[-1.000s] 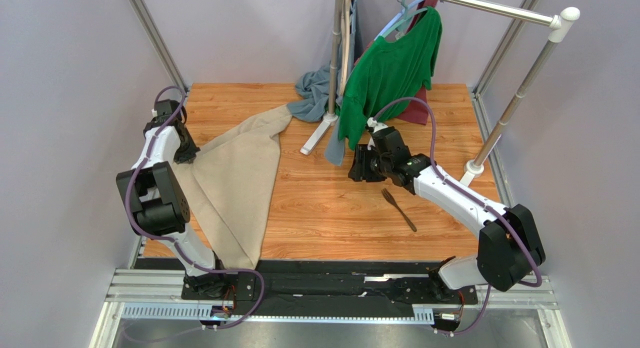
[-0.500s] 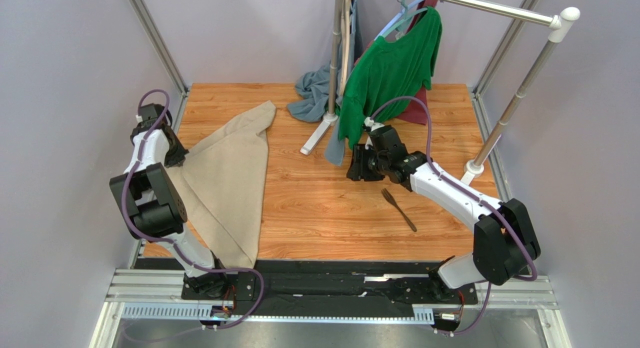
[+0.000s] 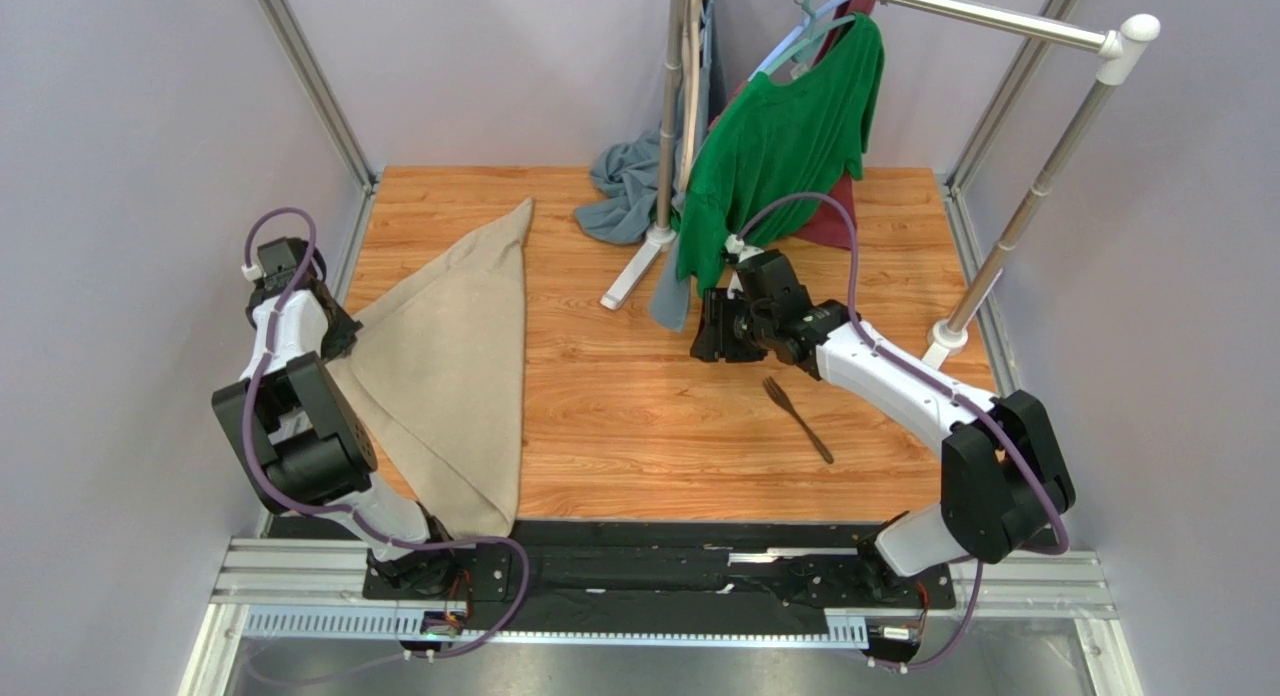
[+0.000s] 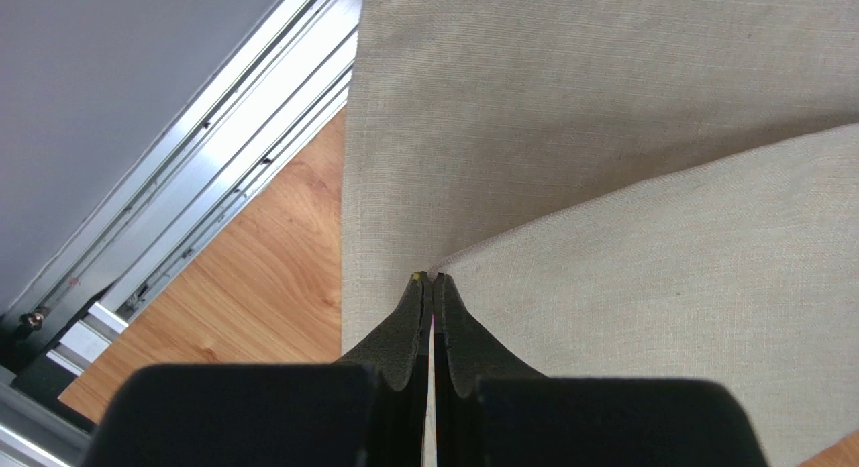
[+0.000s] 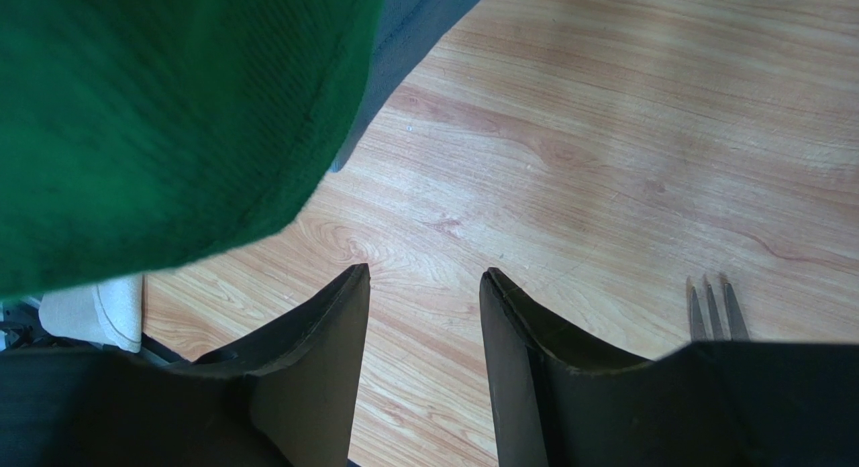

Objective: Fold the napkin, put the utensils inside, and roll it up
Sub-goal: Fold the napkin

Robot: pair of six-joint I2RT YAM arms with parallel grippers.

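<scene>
- The napkin lies on the left part of the table, folded into a long triangle. One tip points to the far side and one corner reaches the near edge.
- The left claw is pressed together on the napkin, where the edge of the upper layer runs in between its fingers, close to the left rail.
- The right claw stands apart over bare wood with nothing between its fingers, just under the hem of the green shirt.
- The fork lies flat on the wood right of centre, well apart from the napkin and near the right claw.
- Since a second ago the left arm has swung out toward the left rail, taking the napkin with it. The far tip has slid leftward and the triangle is narrower.
- The right arm has shifted only slightly left, and the fork has stayed where it was.
- From above, the left claw is mostly hidden by its own arm.
- In the right wrist view only the fork's tines show, as a finger cuts off the handle.
- A grey-blue cloth is heaped behind the rack pole, partly hidden by it.
</scene>
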